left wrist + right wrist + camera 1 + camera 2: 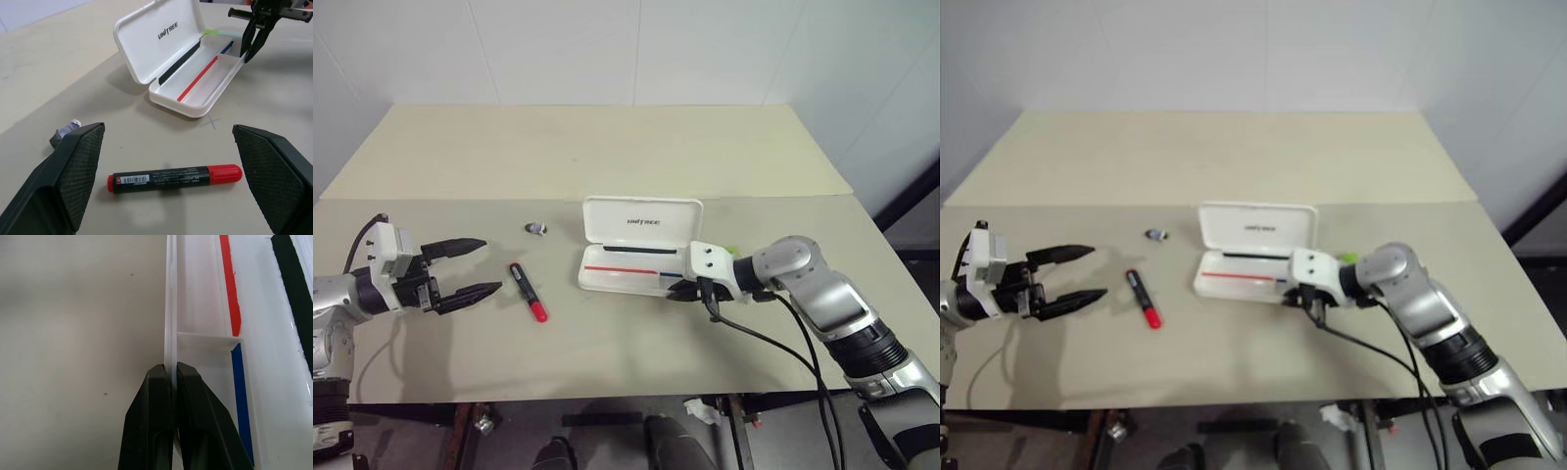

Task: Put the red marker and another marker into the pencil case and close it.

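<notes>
Pencil case (pixel 641 250) sits open mid-table, lid standing up on the far side, tray toward the near side. Tray looks empty apart from its own red and blue stripe; no marker inside as far as I can tell.

Red marker (pixel 528 291) lies flat on the table (pixel 607 157), left of the case and well apart from it, red cap toward the near edge. Nothing is touching it.

The light green marker (pixel 732 250) shows as a sliver just beyond the case's right end, outside the tray, mostly hidden behind the right wrist. Whether it touches the case I cannot tell.

Small grey-purple cap (pixel 536 228) rests on the table left of the lid, far side of the red marker.

Left gripper (pixel 462 268) hovers left of the red marker with jaws spread wide, empty, pointing toward it; in the left wrist view the marker lies between the two fingers' lines but ahead of them, not gripped.

Right gripper (pixel 683 290) is at the case's near right corner, fingers pinched shut on the tray's thin near wall, as the right wrist view shows.

Progress: case opened, that's all. Left to do: both markers in, lid closed. Likely next is the right gripper pulling the case toward the near edge while the left stays open beside the red marker.
</notes>
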Motion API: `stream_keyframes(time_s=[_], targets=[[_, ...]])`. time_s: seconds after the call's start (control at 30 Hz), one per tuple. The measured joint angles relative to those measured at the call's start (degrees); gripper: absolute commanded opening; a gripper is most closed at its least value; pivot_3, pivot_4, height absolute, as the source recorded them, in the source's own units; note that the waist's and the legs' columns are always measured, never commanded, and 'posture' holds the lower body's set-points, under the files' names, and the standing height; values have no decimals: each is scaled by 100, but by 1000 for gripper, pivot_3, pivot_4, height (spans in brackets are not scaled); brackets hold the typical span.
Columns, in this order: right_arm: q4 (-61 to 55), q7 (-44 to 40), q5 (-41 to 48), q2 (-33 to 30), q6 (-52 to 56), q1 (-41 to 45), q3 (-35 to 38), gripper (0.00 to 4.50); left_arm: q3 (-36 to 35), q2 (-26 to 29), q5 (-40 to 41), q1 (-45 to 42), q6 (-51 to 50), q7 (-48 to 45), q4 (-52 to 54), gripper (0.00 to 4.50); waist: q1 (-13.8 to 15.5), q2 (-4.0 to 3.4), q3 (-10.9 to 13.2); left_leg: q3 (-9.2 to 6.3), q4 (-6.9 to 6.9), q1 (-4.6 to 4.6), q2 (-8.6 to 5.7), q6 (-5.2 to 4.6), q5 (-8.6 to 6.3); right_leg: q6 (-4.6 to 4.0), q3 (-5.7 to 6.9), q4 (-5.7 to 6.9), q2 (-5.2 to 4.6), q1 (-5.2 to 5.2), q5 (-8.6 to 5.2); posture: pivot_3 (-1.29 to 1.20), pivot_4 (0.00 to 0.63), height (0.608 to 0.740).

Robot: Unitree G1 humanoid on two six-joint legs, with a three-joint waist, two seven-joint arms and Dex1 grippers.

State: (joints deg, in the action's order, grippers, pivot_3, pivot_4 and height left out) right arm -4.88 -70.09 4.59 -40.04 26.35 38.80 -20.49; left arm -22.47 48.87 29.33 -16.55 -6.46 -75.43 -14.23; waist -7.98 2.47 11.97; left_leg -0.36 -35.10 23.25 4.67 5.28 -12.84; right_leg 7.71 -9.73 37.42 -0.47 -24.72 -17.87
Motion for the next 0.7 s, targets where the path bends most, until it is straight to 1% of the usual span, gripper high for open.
stream_keyframes(time_s=[0.1,0.3,0.5,0.7], targets=[[-198,-111,-9,-51,-22,-186,-151,20,-28,0,4,141,15,-27,-6,4500,17,0,0,0,0,0,0,-1,-1,-1,0,0,0,1,-3,0,150,740],[-406,-188,17,-48,-44,-352,-170,20,-165,0,73,311,15,29,72,4500,13,2,-1,0,-4,-2,0,-1,-1,-2,0,1,-1,2,-3,0,150,740],[-303,-277,-198,-99,-634,-440,-310,20,-231,0,103,413,7,66,140,4500,13,4,-2,0,-4,-3,0,-1,-1,-3,0,0,-1,3,-4,0,150,740],[-249,-263,-304,-64,-725,-412,-350,20,-237,0,189,524,-53,101,297,4500,5,7,-4,0,-6,-9,0,-1,-1,-3,0,1,-1,6,-4,0,150,740]])
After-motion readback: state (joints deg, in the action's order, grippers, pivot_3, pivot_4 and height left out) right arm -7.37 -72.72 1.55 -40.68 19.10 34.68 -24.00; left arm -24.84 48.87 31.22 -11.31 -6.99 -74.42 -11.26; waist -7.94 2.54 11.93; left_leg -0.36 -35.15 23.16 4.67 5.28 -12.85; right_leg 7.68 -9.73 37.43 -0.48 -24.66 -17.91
